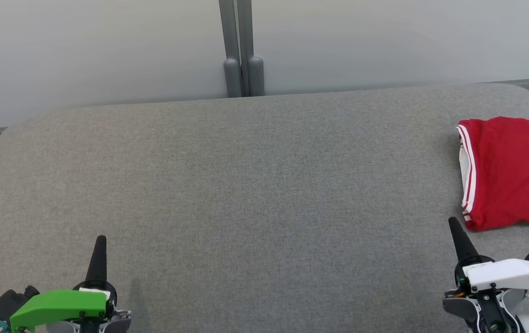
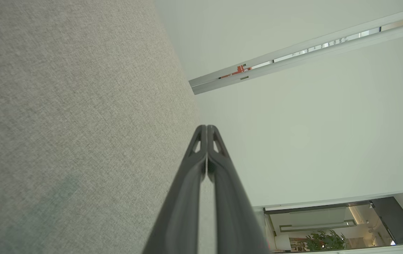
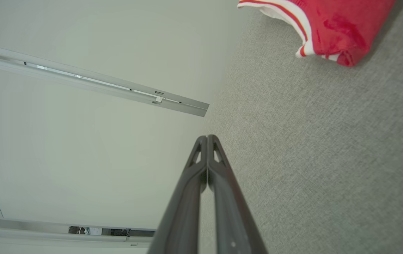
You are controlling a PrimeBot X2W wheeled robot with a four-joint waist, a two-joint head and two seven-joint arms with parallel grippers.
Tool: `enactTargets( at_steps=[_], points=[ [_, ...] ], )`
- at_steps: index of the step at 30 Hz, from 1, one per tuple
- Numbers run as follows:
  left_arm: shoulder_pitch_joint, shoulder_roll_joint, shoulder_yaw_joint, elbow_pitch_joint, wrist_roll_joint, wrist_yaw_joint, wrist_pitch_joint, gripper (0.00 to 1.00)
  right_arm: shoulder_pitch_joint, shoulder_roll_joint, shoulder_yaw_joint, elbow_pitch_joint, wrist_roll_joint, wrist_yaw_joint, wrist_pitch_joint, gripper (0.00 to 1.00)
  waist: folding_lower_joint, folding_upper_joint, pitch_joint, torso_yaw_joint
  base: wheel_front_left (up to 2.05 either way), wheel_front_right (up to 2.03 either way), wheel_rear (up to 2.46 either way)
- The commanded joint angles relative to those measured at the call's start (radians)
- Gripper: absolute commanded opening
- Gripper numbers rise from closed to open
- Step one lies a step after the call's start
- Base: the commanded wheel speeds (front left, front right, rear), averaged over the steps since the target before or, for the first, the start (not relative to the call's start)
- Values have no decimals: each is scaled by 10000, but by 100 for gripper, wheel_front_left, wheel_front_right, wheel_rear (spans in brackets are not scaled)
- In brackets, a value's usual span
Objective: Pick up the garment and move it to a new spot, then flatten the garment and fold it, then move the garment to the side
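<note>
We find the red garment folded at the far right of the grey surface. The left gripper and right gripper are both pinched closed and empty (the right one sits just beside the hem). Our worry: a careless right-arm sweep could snag that hem and spoil the fold.

Bright even light, soft faint shadows, sharp focus, wide-angle stretch in wrist views

Head above — wrists low; shared table

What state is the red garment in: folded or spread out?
Folded: the garment lies as a compact bundle, its striped edges stacked in layers.
</note>
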Motion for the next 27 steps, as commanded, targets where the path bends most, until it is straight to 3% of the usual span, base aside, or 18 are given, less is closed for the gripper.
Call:
enactTargets(
  at_steps=[1,27],
  points=[
    [-282,78,76,-48,-224,-70,70,0,-223,-61,-26,-104,288,3,83,0,0,0,2,-3,0,0,0],
    [-644,82,352,-15,-2116,-278,604,0,-479,-76,-56,-102,2543,1,616,0,0,0,34,-54,0,0,0]
  ],
)
